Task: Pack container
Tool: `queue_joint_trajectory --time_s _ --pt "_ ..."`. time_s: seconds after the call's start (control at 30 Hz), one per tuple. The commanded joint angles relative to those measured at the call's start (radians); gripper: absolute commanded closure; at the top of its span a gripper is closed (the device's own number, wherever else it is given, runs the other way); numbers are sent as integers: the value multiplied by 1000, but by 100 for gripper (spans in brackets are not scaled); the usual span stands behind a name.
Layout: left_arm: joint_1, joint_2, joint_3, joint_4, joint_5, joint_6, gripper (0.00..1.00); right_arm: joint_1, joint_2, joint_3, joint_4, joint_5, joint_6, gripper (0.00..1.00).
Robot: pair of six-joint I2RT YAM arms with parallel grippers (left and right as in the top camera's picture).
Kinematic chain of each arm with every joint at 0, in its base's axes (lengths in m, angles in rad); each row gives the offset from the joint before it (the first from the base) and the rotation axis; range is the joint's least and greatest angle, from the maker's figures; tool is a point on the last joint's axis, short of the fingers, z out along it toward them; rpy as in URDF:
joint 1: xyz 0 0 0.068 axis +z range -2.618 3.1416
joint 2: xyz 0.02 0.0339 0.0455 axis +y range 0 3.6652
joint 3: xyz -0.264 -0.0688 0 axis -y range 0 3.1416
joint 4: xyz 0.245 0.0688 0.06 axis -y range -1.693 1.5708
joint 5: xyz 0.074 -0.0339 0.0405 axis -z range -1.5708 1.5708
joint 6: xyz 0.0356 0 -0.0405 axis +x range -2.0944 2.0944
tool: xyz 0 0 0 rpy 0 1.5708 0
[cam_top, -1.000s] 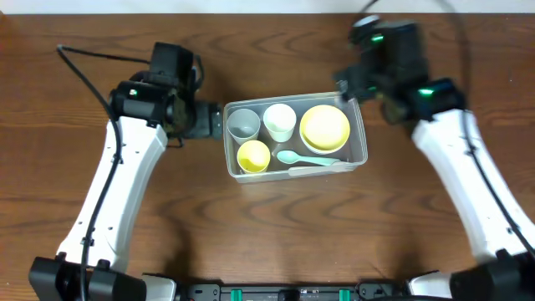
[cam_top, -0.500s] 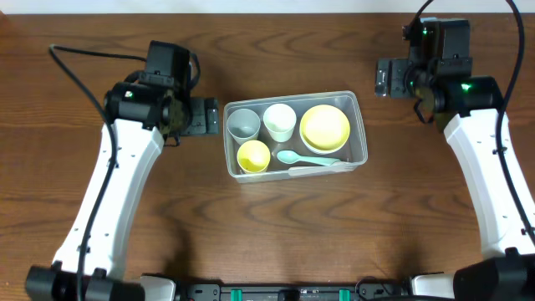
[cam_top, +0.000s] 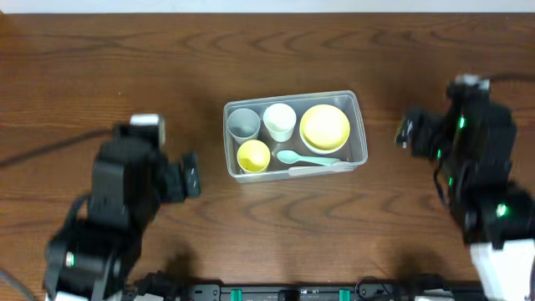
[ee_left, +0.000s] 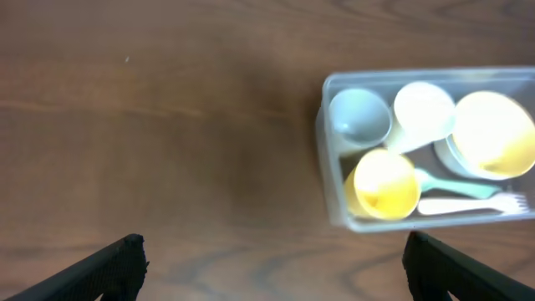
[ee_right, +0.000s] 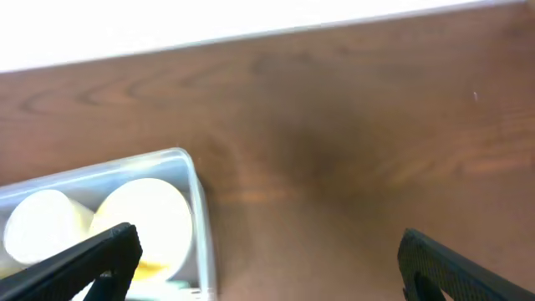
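The clear plastic container [cam_top: 361, 134] sits at the table's middle, holding a grey cup [cam_top: 243, 124], a white cup [cam_top: 280, 121], a yellow bowl [cam_top: 325, 127], a small yellow cup [cam_top: 253, 156], a teal spoon [cam_top: 294, 157] and a white fork [cam_top: 322, 168]. My left gripper [cam_top: 191, 176] is open and empty, left of the container and apart from it. My right gripper [cam_top: 405, 130] is open and empty, right of it. The container also shows in the left wrist view [ee_left: 328, 171] and in the right wrist view [ee_right: 201, 209]. My fingertips frame bare wood in both wrist views [ee_left: 272, 267] [ee_right: 267, 259].
Brown wooden table [cam_top: 267, 234]. Its pale far edge runs along the top of the right wrist view [ee_right: 251, 25]. Black base hardware lies along the front edge [cam_top: 267, 293].
Both arms have pulled back from the container toward the front of the table and risen toward the camera. The container and its contents have not moved.
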State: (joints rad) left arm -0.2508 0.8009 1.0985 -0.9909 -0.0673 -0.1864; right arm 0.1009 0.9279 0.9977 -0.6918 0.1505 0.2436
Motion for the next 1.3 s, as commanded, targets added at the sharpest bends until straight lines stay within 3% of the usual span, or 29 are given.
queue_joint_trajectory --time_s 0.0,0.27,0.97,1.27 --pt "-4 -142 -113 2 -24 -19 2 -8 -129 -166 31 53 40 1" --pt "-4 -276 -195 5 -23 -18 2 -8 -288 -355 44 87 40 1" --pt "-4 -274 -195 5 -23 -18 2 -8 -301 -364 -56 65 40 1" --pt "-4 -274 -195 5 -23 -18 2 -2 -672 -548 132 -3 -79 1"
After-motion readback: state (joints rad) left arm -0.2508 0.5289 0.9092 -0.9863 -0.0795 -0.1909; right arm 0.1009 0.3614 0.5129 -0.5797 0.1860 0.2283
